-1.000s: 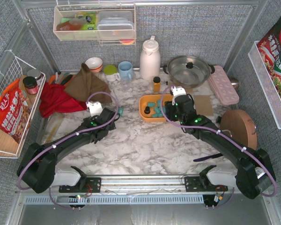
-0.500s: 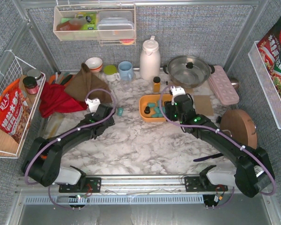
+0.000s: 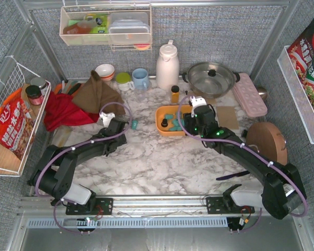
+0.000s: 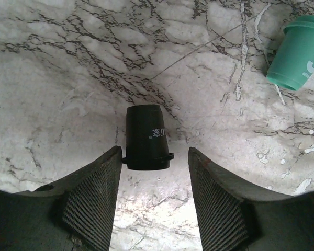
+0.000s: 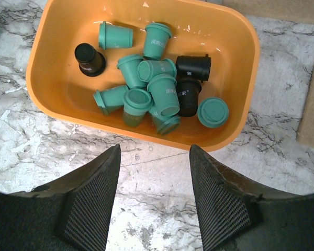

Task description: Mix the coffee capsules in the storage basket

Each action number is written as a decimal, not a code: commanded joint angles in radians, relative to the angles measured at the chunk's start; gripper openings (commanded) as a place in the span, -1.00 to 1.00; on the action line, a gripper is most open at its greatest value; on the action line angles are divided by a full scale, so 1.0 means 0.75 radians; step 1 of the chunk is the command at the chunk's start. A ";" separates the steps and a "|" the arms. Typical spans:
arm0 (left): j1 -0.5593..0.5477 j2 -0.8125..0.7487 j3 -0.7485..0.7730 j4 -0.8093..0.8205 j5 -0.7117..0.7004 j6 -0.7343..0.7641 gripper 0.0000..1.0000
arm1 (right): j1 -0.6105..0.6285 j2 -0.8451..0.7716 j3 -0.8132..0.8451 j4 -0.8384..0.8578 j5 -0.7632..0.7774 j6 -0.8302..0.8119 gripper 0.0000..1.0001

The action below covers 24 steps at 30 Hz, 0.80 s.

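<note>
Coffee capsules [image 5: 162,94], mostly teal with three black among them, lie jumbled in the orange storage basket [image 5: 220,42]. Most are bunched at its middle. One black capsule sits apart toward 10 o'clock, and a teal one lies on its side just beyond it.

The right gripper [image 5: 154,151] hovers at the basket's 6 o'clock rim in the wrist view. Its fingers are spread, with only bare marble table [image 4: 68,78] between them.

Out on the marble, well apart from the basket at its 9 o'clock in the top view, the left gripper [image 4: 153,150] is low over a black capsule [image 4: 145,133] lying on its side. Its fingers are spread to either side of the capsule's flanged end, with a sliver of marble showing on each side. A stray teal capsule [image 4: 298,52] lies at 2 o'clock from it.
</note>
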 commanded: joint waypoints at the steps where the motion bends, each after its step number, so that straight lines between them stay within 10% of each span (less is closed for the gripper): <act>1: 0.004 0.027 0.015 0.041 0.028 0.047 0.24 | 0.000 0.006 0.019 0.003 -0.013 0.000 0.19; 24: 0.031 -0.230 -0.098 0.299 0.385 0.423 -0.22 | 0.001 -0.003 0.076 -0.074 -0.095 0.040 0.19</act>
